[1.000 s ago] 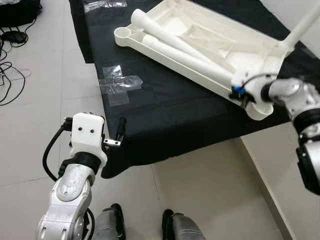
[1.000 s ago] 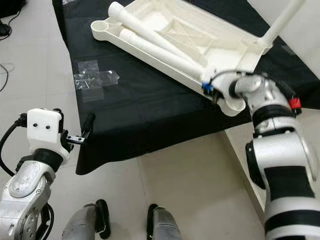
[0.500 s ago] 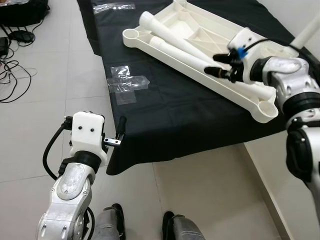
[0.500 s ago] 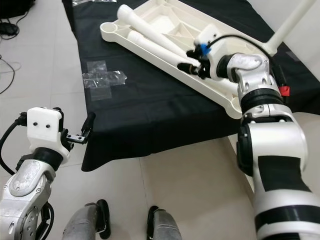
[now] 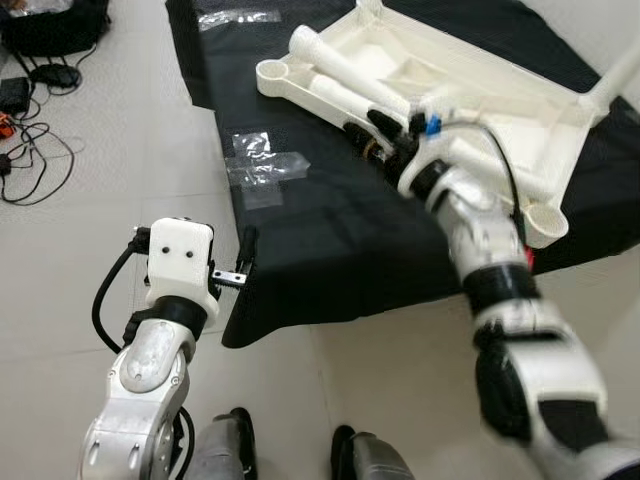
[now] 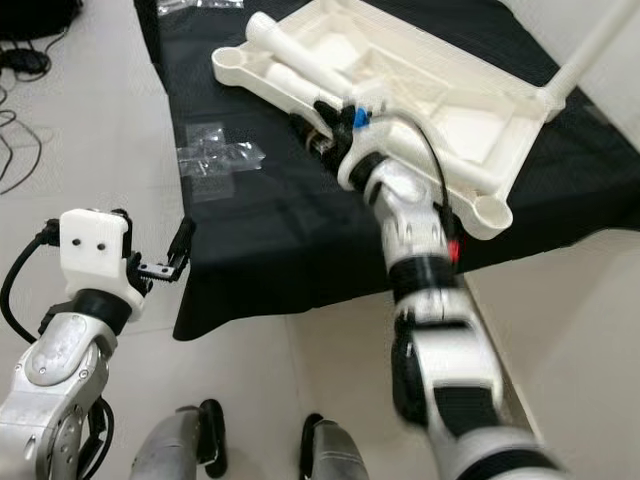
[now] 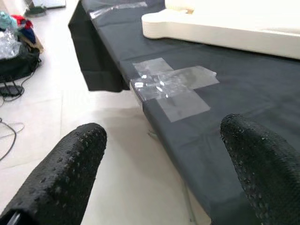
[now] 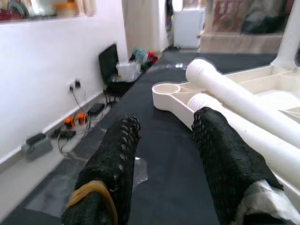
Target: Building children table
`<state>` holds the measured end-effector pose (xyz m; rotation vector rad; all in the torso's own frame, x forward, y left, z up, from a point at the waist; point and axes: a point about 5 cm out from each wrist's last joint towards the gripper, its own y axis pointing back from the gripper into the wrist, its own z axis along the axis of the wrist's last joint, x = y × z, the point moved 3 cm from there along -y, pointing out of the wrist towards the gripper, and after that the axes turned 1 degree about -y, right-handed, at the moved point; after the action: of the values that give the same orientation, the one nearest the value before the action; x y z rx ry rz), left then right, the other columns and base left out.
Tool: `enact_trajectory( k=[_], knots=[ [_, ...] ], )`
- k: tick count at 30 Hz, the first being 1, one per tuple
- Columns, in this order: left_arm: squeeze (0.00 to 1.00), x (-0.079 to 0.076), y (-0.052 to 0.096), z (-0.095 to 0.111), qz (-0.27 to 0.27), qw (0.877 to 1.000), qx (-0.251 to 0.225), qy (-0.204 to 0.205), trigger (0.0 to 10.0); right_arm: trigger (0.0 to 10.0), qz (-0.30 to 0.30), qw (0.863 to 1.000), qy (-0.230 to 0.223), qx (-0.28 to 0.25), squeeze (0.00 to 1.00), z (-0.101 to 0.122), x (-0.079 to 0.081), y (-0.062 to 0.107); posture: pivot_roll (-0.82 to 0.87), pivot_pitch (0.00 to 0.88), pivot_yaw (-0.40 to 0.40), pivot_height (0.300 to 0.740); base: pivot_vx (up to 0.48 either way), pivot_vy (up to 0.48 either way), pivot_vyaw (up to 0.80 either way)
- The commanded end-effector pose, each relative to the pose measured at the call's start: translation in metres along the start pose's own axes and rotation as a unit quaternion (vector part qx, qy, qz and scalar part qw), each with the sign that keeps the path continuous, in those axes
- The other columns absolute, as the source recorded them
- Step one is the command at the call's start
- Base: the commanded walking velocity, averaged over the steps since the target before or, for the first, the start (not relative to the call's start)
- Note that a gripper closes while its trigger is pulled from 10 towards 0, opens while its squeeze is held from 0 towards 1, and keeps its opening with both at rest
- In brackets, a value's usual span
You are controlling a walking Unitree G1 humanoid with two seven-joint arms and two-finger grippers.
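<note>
An upturned white table top (image 5: 497, 112) lies on a black cloth (image 5: 330, 235). Two loose white legs (image 5: 338, 62) rest side by side in it. A third leg (image 5: 616, 72) stands fixed at its far right corner. My right gripper (image 5: 368, 132) hovers open over the cloth, just beside the table top's near edge and the nearer loose leg. In the right wrist view its fingers (image 8: 112, 168) hold nothing, and the legs (image 8: 243, 110) lie just beyond them. My left gripper (image 5: 244, 264) stays open and empty at the cloth's front left corner.
Strips of clear tape lie on the cloth's left part, also seen ahead of the left fingers. Cables (image 5: 30, 150) and a black bag (image 5: 60, 15) are on the tiled floor at the left. A white wall runs along the right.
My right gripper has swung left from the table top's near right corner, along its near edge, to the loose legs. The camera has shifted a little. The left arm has stayed put.
</note>
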<state>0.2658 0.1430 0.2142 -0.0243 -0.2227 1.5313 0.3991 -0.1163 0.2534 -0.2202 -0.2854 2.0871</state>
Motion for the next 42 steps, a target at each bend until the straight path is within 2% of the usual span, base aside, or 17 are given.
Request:
enact_trajectory(
  k=[1,4,12,17,22,28,30,33,36,38,39,40,41,42],
  knots=[
    [0.0,-0.001,0.0,-0.001,-0.002,1.0,0.0,-0.003,10.0,10.0,-0.013,1.0,0.007,-0.005,0.0,0.006,-0.003,0.003,0.01,0.167,-0.096,0.74,0.0,-0.255,0.0],
    [0.0,-0.001,-0.001,-0.001,-0.003,1.0,-0.002,-0.003,10.0,10.0,-0.032,0.999,0.012,-0.01,0.0,0.006,0.0,0.011,0.02,0.165,-0.092,0.74,0.277,-0.285,0.0],
    [0.0,-0.001,-0.002,-0.001,-0.005,1.0,-0.003,-0.01,10.0,10.0,-0.056,0.998,0.02,-0.027,0.0,0.013,0.0,0.013,0.02,0.155,-0.096,0.74,0.325,-0.313,0.0],
    [0.0,0.001,-0.002,-0.002,-0.004,1.0,-0.002,-0.015,10.0,10.0,-0.071,0.996,0.021,-0.04,0.0,0.026,0.014,0.018,0.02,0.158,-0.093,0.74,0.358,-0.315,0.0],
    [0.0,0.003,-0.003,-0.002,-0.004,1.0,-0.002,-0.017,10.0,10.0,-0.078,0.996,0.019,-0.038,0.0,0.027,0.016,0.021,0.02,0.159,-0.094,0.74,0.368,-0.303,0.0],
    [0.0,0.011,-0.008,-0.001,0.005,1.0,-0.002,-0.016,10.0,10.0,-0.094,0.995,0.02,-0.04,0.0,0.026,0.015,0.025,0.03,0.161,-0.089,0.74,0.232,0.0,0.0],
    [0.0,0.022,-0.014,-0.001,0.007,1.0,-0.002,-0.027,10.0,10.0,-0.103,0.994,0.022,-0.036,0.0,0.026,0.013,0.028,0.03,0.161,-0.087,0.74,0.0,0.0,0.0],
    [0.0,0.024,-0.016,-0.001,0.007,1.0,-0.002,-0.028,10.0,10.0,-0.103,0.994,0.027,-0.034,0.0,0.026,0.013,0.028,0.03,0.162,-0.082,0.74,0.0,0.0,0.0],
    [0.0,0.025,-0.018,0.0,0.004,1.0,-0.003,-0.029,10.0,10.0,-0.101,0.994,0.035,-0.021,0.0,0.022,0.012,0.029,0.03,0.163,-0.082,0.74,0.0,0.0,0.0],
    [0.0,0.022,-0.018,-0.002,-0.002,1.0,0.001,-0.03,10.0,10.0,-0.129,0.99,0.044,0.046,0.0,0.004,-0.002,0.031,0.03,0.163,-0.082,0.74,0.0,0.0,0.0],
    [0.0,0.022,-0.018,-0.002,-0.002,1.0,0.001,-0.03,10.0,10.0,-0.129,0.99,0.044,0.046,0.0,0.004,-0.002,0.031,0.03,0.163,-0.082,0.74,0.0,0.0,0.0],
    [0.0,0.019,-0.018,-0.004,-0.015,0.999,0.007,-0.029,10.0,10.0,-0.175,0.978,0.045,0.105,0.0,-0.012,-0.018,0.036,0.03,0.169,-0.08,0.74,0.0,0.0,0.0],
    [0.0,0.019,-0.018,-0.004,-0.015,0.999,0.007,-0.029,10.0,10.0,-0.175,0.978,0.045,0.105,0.0,-0.012,-0.018,0.036,0.03,0.169,-0.08,0.74,0.0,0.0,0.0],
    [0.0,0.017,-0.017,-0.006,-0.023,0.999,0.012,-0.032,10.0,10.0,-0.204,0.97,0.048,0.127,0.0,-0.017,-0.026,0.039,0.03,0.169,-0.08,0.74,0.0,0.0,0.0]
  ],
)
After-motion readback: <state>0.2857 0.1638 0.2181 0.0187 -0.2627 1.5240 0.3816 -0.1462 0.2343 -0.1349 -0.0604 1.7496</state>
